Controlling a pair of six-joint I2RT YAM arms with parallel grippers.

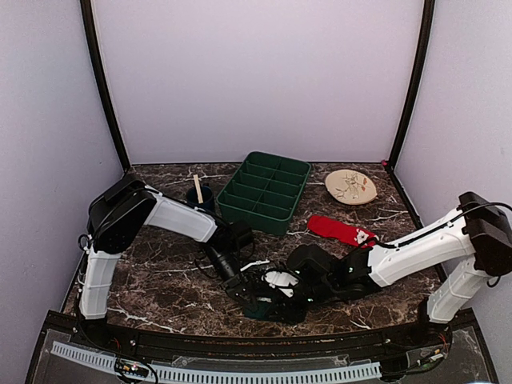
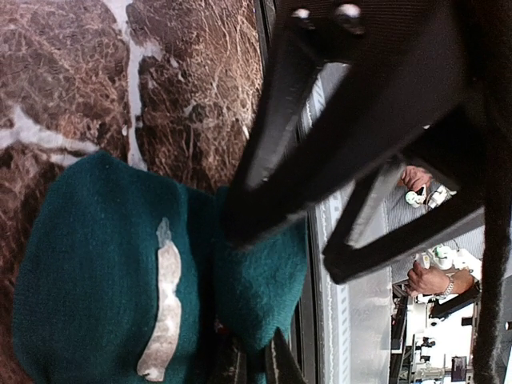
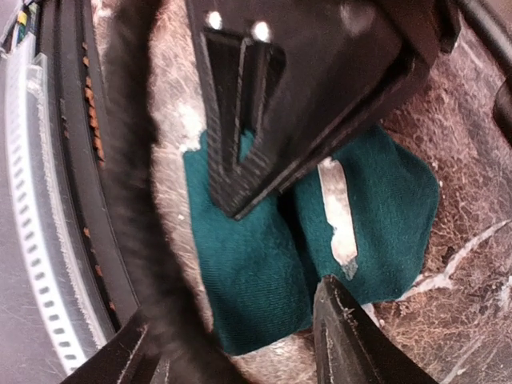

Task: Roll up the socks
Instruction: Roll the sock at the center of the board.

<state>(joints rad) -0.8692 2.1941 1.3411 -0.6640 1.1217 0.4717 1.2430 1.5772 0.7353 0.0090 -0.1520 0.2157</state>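
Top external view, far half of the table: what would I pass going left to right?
dark cup holding a wooden stick → green compartment tray → round beige plate

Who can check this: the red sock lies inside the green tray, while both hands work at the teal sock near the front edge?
No: the red sock lies on the table right of the green tray, not inside it; the top external view shows this. Left hand and right hand both work at the teal sock near the front edge.
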